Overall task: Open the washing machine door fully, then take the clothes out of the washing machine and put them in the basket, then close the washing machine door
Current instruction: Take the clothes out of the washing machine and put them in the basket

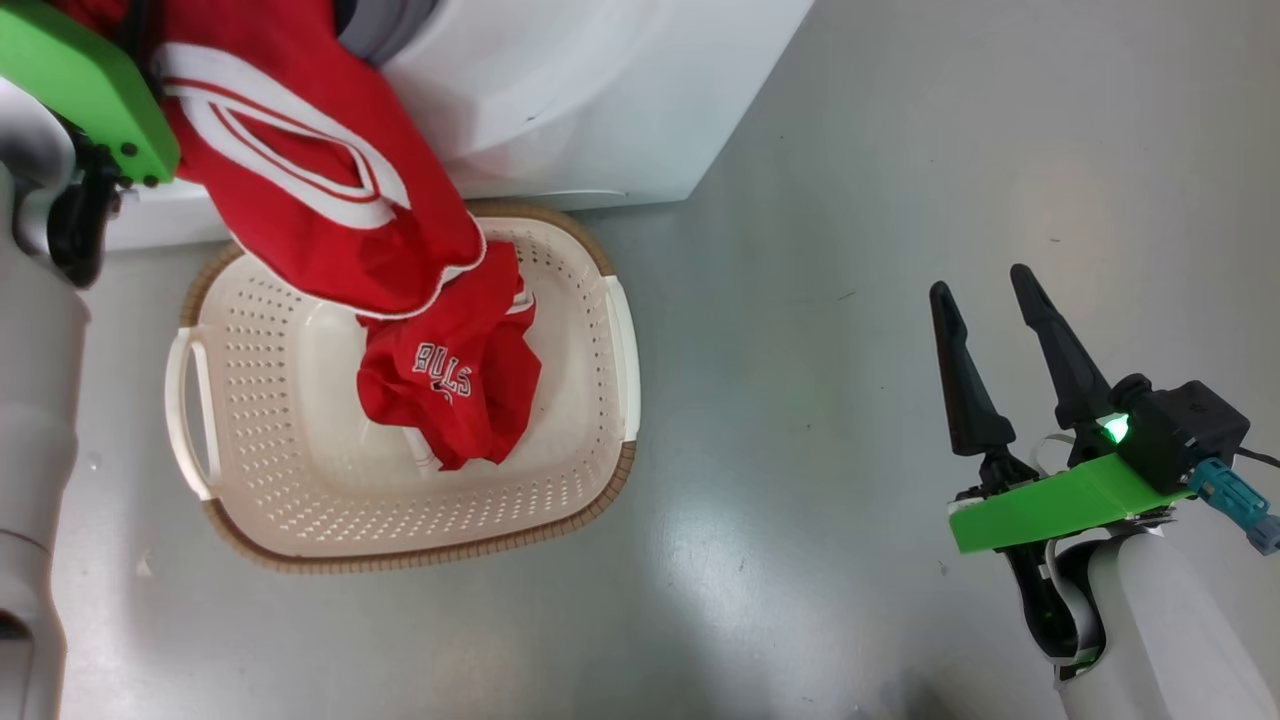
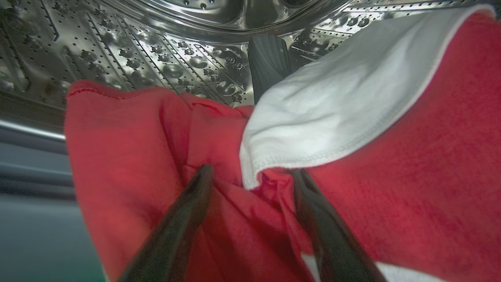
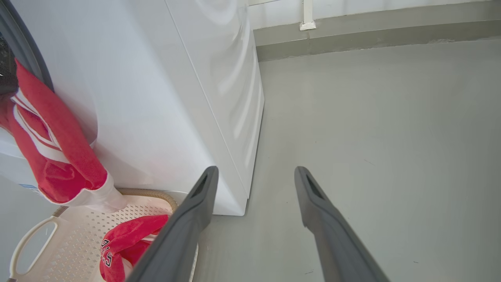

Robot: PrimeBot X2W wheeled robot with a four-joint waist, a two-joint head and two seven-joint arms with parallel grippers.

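A red garment with white stripes hangs out of the washing machine (image 1: 580, 100) and down over the cream basket (image 1: 300, 450), where a separate "BULLS" piece lies bunched. My left gripper (image 2: 250, 174) is inside the steel drum (image 2: 156, 58). Its fingers stand apart and press into the red cloth (image 2: 137, 149) beside a white part (image 2: 332, 105). My right gripper (image 1: 981, 282) is open and holds nothing, over bare floor to the right of the basket. The washing machine door is out of view.
The basket stands on the grey floor against the machine's front. My left arm's green plate (image 1: 80, 85) is at the upper left by the opening. The right wrist view has the machine's white side (image 3: 156, 98), the basket (image 3: 78, 235) and a wall base (image 3: 352, 35).
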